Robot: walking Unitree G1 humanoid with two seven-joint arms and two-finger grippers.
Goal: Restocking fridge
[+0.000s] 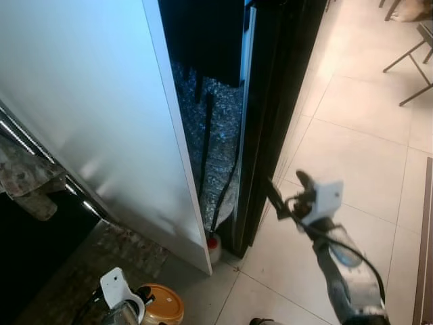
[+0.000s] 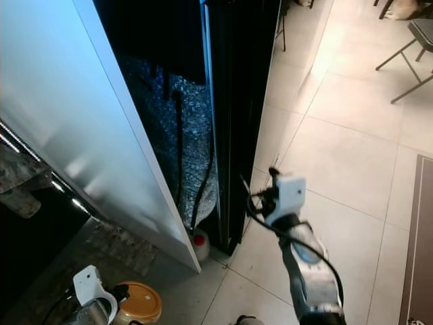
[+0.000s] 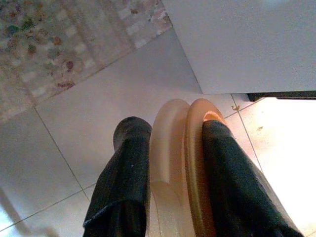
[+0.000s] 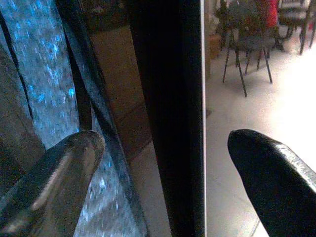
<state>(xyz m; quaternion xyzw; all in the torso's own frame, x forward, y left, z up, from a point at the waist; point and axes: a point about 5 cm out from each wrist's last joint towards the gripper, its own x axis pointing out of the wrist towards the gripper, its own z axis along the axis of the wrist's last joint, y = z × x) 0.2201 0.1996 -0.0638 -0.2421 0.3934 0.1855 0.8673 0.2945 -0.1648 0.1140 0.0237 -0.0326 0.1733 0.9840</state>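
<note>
Jar (image 1: 162, 306): amber, clamped by its rim between the left gripper (image 3: 170, 148) fingers, held low over the tiled floor (image 1: 358, 176). Right gripper (image 4: 163, 163): spread wide, the dark fridge door edge (image 4: 173, 98) straddled ahead; the edge is best centred between the fingers before closing.

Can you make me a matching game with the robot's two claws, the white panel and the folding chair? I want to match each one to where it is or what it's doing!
Things:
1. left claw
2. right claw
3. white panel
4. folding chair

Places or states:
A. far off on the tiled floor
B. open, either side of the black door's edge
C. shut on an orange lid
D. standing left of the dark gap

Pairs: 1-C, 2-B, 3-D, 4-A
</note>
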